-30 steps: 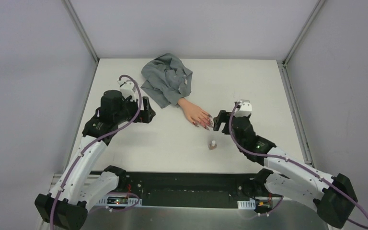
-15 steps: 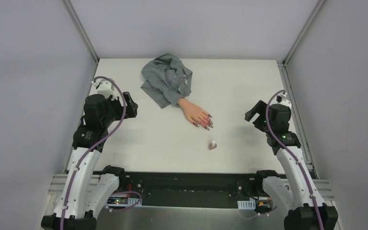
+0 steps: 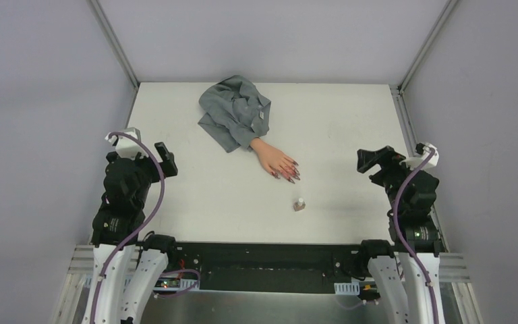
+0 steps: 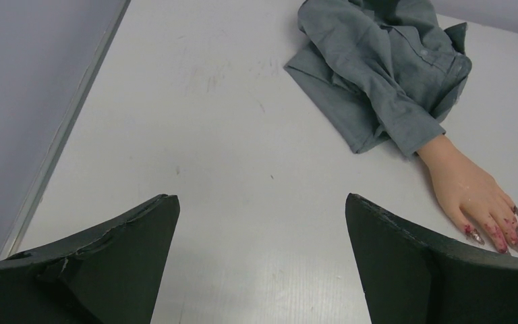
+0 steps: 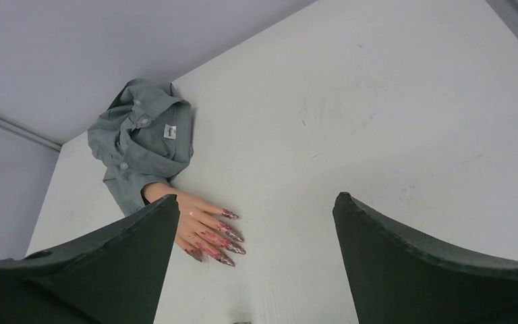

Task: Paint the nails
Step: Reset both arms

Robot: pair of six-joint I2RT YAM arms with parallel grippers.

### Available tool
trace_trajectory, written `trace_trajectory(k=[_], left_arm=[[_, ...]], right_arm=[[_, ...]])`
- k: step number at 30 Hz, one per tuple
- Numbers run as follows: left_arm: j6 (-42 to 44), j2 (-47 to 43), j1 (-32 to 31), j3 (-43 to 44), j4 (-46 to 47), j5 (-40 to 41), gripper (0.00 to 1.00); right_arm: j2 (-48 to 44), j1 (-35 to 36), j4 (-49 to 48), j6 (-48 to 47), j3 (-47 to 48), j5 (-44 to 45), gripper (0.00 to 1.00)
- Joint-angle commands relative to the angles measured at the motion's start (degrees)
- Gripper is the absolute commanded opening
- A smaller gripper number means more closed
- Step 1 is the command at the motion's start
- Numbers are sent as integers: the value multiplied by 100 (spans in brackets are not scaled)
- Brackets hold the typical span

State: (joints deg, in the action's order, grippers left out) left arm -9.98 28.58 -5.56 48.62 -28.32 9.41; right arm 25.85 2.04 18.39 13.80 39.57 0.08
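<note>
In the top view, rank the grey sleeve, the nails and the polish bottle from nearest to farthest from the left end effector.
1. grey sleeve, far centre, closest to the left end effector.
2. nails, mid-table, right of the sleeve.
3. polish bottle, nearer the bases, farthest.

Table (image 3: 351, 115): white, matt, faintly scuffed, evenly lit.
Walls: plain pale grey panels, set at left (image 3: 34, 101), back (image 3: 263, 34) and right (image 3: 485, 88).
Corner posts (image 3: 114, 42): two, bare metal, fitted where the walls meet.
Near edge: black rail (image 3: 263, 260), bordered by a metal sheet (image 3: 263, 307).
</note>
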Motion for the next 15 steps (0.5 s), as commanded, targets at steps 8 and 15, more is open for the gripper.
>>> trace_trajectory(k=[8, 15], left_arm=[[-61, 69, 29, -81, -155, 37, 99], [-4, 94, 29, -66, -156, -18, 99]], right_arm=[[-93, -34, -126, -106, -82, -120, 87], [-98, -35, -108, -123, -56, -87, 87]])
